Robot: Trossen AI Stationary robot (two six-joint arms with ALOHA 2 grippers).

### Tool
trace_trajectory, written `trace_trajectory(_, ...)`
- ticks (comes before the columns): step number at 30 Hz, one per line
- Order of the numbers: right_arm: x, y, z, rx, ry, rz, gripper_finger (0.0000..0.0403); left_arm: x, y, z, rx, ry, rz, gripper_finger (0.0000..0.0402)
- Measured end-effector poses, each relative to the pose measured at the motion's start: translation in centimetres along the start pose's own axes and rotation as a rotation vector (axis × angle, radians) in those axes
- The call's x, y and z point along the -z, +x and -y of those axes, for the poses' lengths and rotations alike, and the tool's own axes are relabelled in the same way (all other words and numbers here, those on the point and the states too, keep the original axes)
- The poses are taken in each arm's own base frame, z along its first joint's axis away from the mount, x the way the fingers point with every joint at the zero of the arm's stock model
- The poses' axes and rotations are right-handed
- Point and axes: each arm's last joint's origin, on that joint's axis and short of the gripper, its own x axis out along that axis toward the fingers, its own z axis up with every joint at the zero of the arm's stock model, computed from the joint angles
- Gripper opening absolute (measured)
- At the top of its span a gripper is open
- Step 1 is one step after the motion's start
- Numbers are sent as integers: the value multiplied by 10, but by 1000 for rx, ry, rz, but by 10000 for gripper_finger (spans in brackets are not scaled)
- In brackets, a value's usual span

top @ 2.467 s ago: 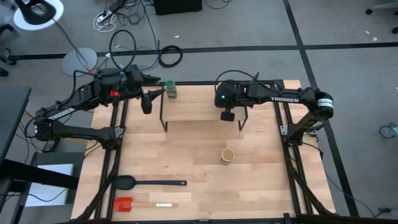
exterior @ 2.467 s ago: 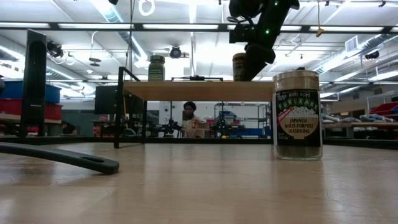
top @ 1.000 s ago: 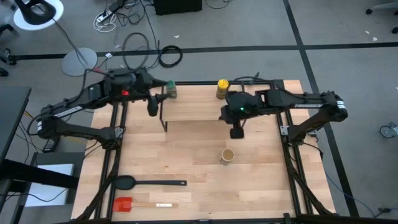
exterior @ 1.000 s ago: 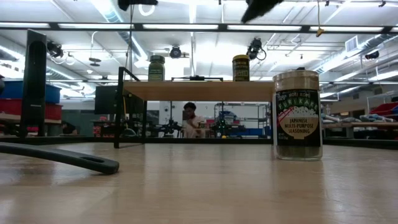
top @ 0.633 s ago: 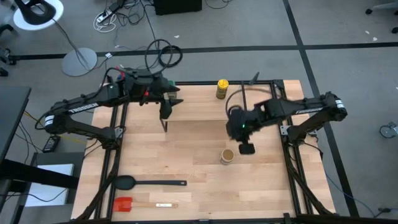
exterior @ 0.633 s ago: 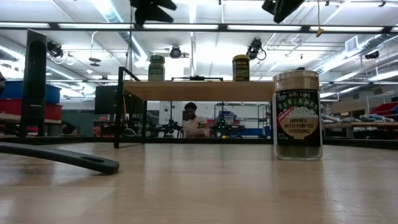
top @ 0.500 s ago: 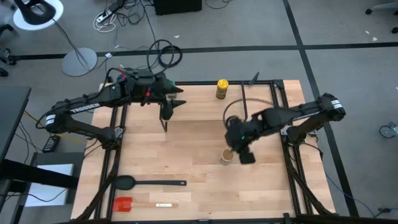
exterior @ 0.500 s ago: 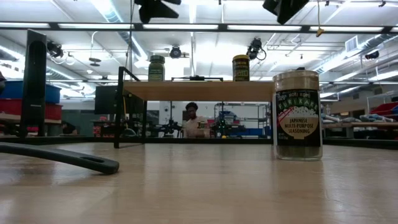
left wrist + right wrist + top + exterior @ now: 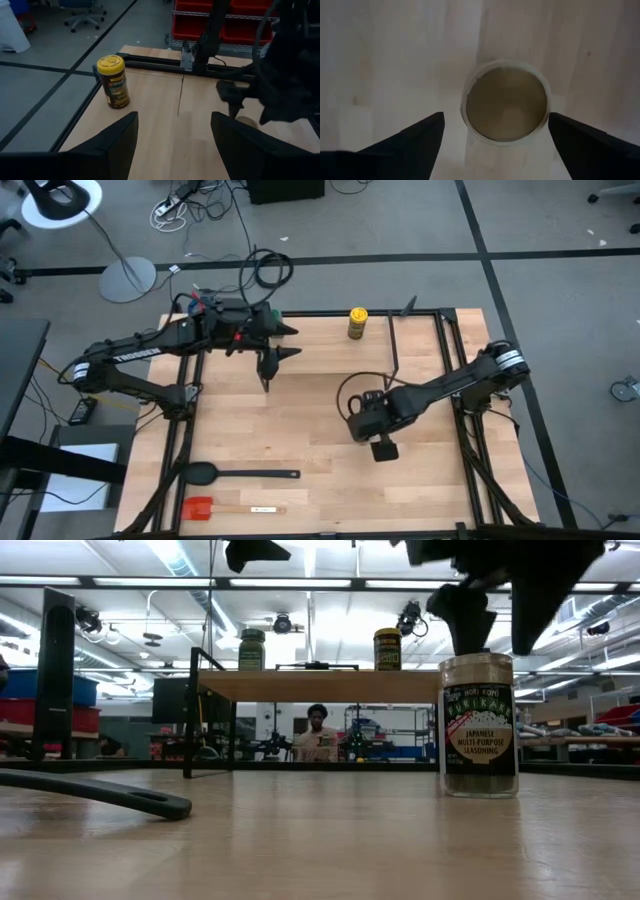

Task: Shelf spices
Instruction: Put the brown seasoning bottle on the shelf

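Note:
The tan-topped spice jar (image 9: 479,725) stands upright on the table. My right gripper (image 9: 500,648) hangs open just above it, pointing down, with one finger on either side of the jar's top (image 9: 506,102); in the high view this gripper (image 9: 362,428) hides the jar. On the shelf (image 9: 320,686) stand the green-lidded jar (image 9: 252,650) at its left end and the yellow-lidded jar (image 9: 357,323) at its right end. My left gripper (image 9: 290,341) hovers open above the shelf's left end and faces the yellow-lidded jar (image 9: 113,75).
A black spoon (image 9: 240,474) and a red spatula (image 9: 215,508) lie near the table's front left. The shelf's black legs (image 9: 192,715) stand at the far middle. Bare tabletop (image 9: 300,420) lies between the shelf and the utensils. A person (image 9: 318,730) shows in the room behind.
My right gripper has left the shelf's right end, swung toward the near edge and come down over the tan-topped jar, opening as it went. My left gripper has shifted a little toward the table's right, above the shelf's left end. The jars have not moved.

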Motion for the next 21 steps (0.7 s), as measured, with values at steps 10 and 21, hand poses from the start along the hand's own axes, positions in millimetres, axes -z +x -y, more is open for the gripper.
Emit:
trace_trajectory(10, -15, 20, 2, -3, 12, 32, 343, 0, 0, 1, 3, 1, -1, 254)
trace_trajectory(21, -16, 27, 6, -40, 28, -2, 275, 0, 0, 1, -2, 1, -1, 254)
